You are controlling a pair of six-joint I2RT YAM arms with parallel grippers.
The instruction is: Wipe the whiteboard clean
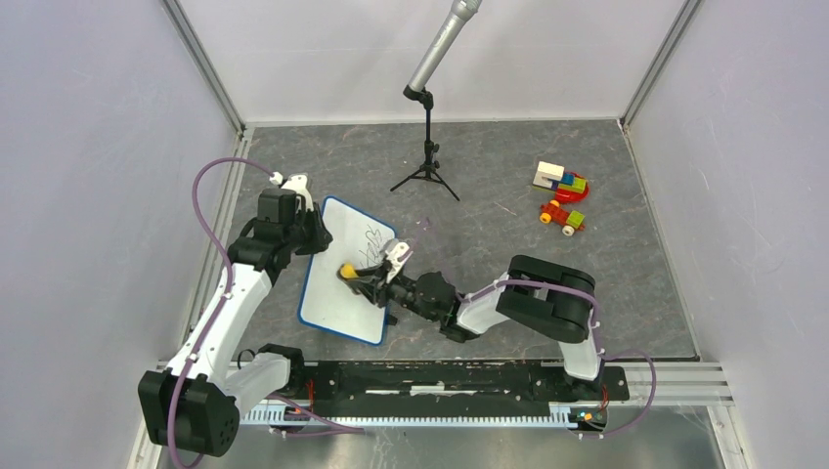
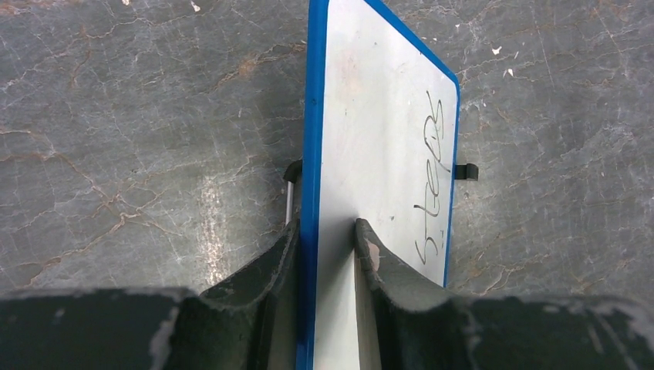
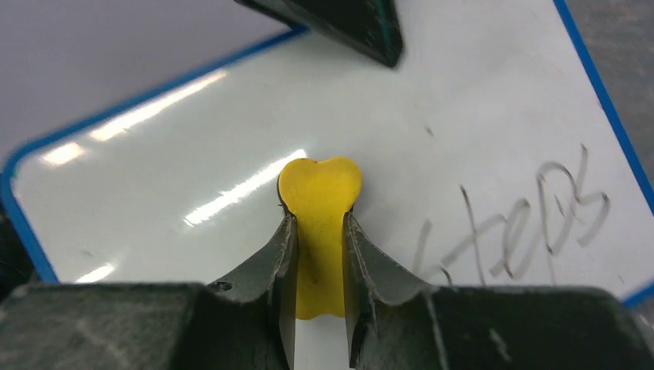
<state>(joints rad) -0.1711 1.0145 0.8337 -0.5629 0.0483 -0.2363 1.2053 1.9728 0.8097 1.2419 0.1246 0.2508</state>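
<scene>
Whiteboard (image 1: 342, 276) is left of centre on the grey table (image 1: 508, 195), between my two arms, with its long sides running roughly away from the bases and skewed a bit. It has a blue rim and rounded corners. Black handwriting (image 1: 371, 244) is on the far right part, close to the right long edge. In the left wrist view the handwriting (image 2: 432, 177) reads "steps", and a small black clip (image 2: 466, 171) sticks out past the rim beside it.

Left gripper (image 1: 313, 234) is on the board's left long edge near the far corner. In its own view the left gripper (image 2: 328, 231) is pinching the board (image 2: 378, 116), one finger on the white face and one on the back, with the blue rim between them.

Right gripper (image 1: 360, 280) reaches in from the right side over the board. The right gripper (image 3: 318, 223) is clamped on a yellow eraser (image 3: 320, 185), fingers tight on both sides. The eraser's rounded end pokes out past the fingertips, just left of the writing (image 3: 517, 231) on the board (image 3: 193, 169). It looks to be touching the surface, but I can't be sure from this angle. In the top view the eraser (image 1: 347, 272) is mid-board.

Off to the side there is a mic stand (image 1: 427, 166) at the far middle, and toy blocks (image 1: 559, 179) and a small toy car (image 1: 562, 217) at the far right, well apart from the board.
</scene>
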